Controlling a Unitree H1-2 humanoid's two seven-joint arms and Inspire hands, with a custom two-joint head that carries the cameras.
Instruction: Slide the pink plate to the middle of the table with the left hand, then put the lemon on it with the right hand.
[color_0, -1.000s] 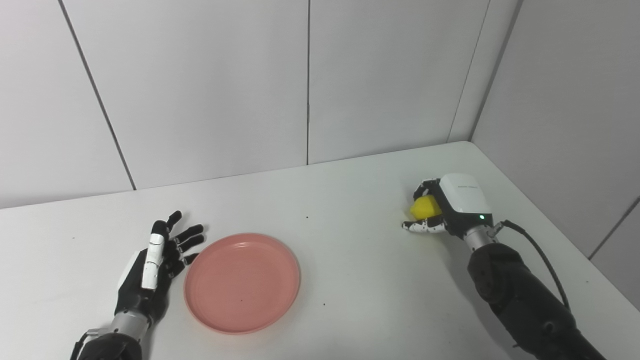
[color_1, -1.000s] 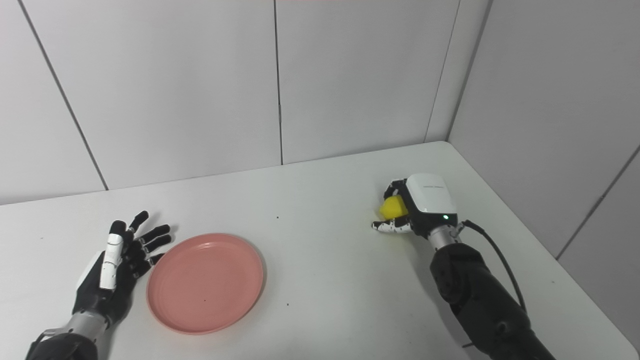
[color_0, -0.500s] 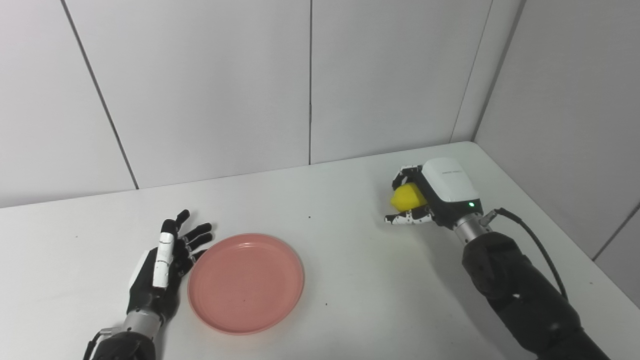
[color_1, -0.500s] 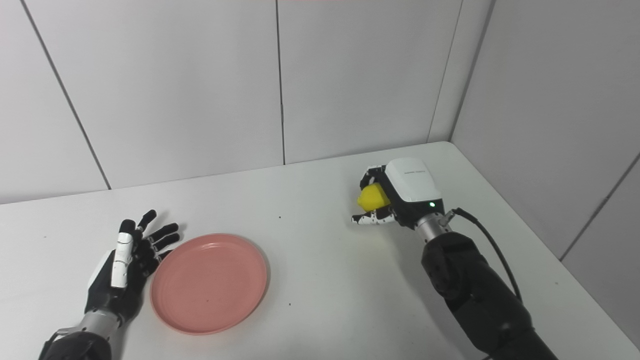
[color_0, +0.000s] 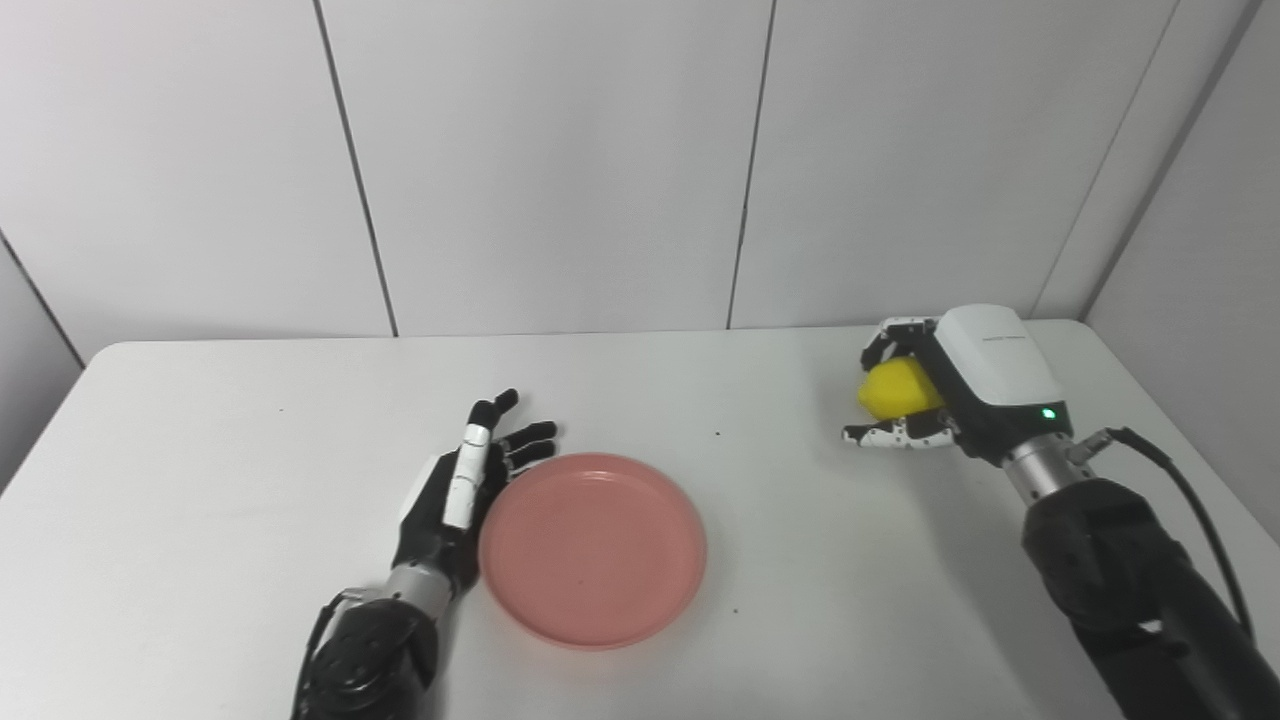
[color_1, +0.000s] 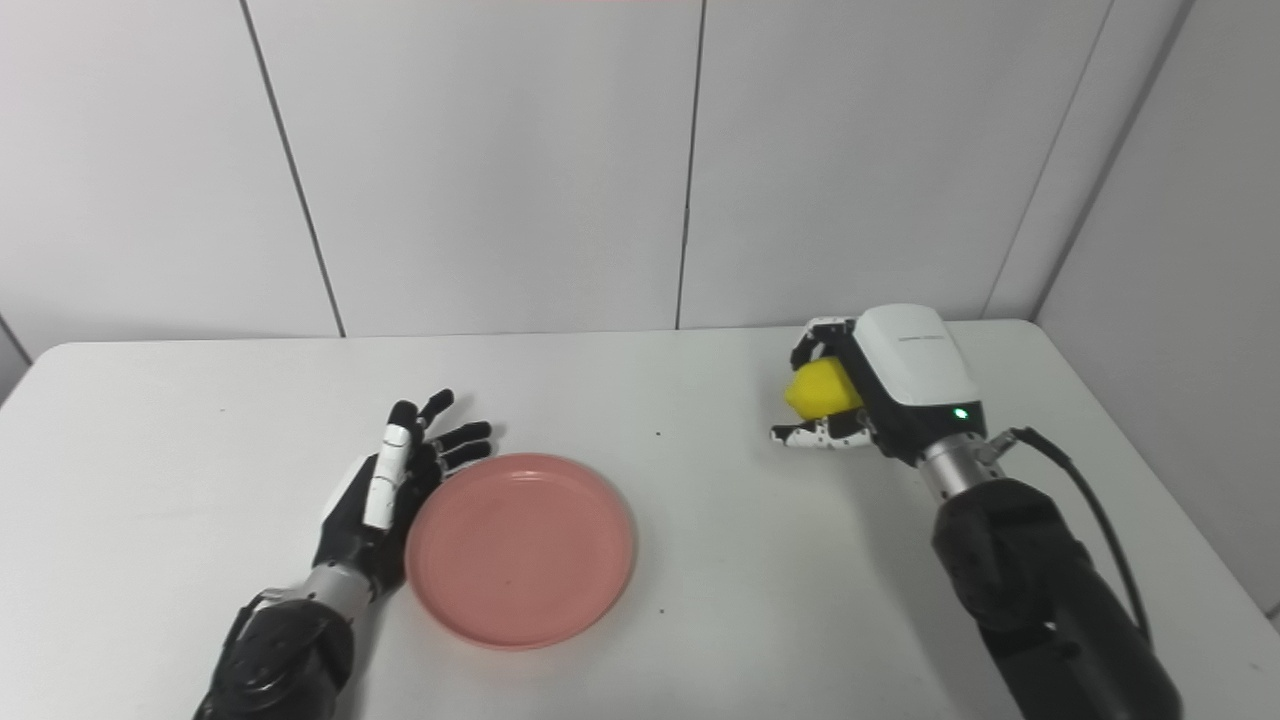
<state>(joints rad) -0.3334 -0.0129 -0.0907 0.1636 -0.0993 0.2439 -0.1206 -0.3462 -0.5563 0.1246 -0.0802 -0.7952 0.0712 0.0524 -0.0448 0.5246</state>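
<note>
Yellow lemon (color_0: 897, 387), grasped by the right robot hand (color_0: 950, 385), should travel low toward eight o'clock onto the round pink plate (color_0: 593, 548) beside the released left robot hand (color_0: 455, 495).

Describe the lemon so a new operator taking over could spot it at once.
Start at the white table and go to its far right corner, where the right hand is held up. The lemon is the small yellow lump gripped in its fingers, well right of the pink plate. It is the only yellow thing in view.

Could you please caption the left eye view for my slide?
Left robot hand open beside the pink plate; right robot hand holds the lemon.
</note>
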